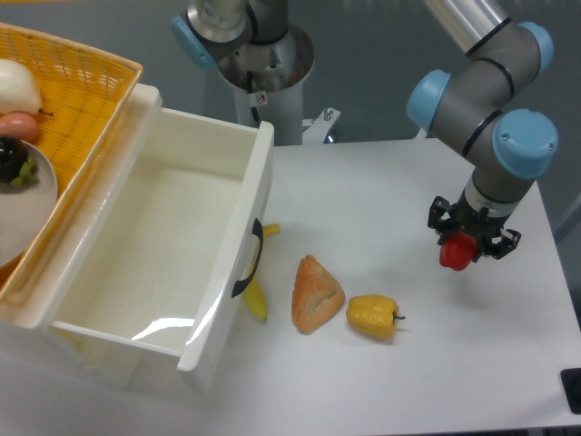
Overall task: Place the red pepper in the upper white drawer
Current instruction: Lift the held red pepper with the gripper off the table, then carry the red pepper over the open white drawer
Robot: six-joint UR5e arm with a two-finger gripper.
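The gripper (472,238) has its jaws clenched on the red pepper (455,252) above the right side of the table (390,363), well apart from the open white drawer (213,300) at the left, with a yellow pepper (373,316) and a pastry (315,293) between them.

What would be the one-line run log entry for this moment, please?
phase: carry | gripper: shut on red pepper, above table | upper white drawer: open, empty | pepper in drawer: not yet
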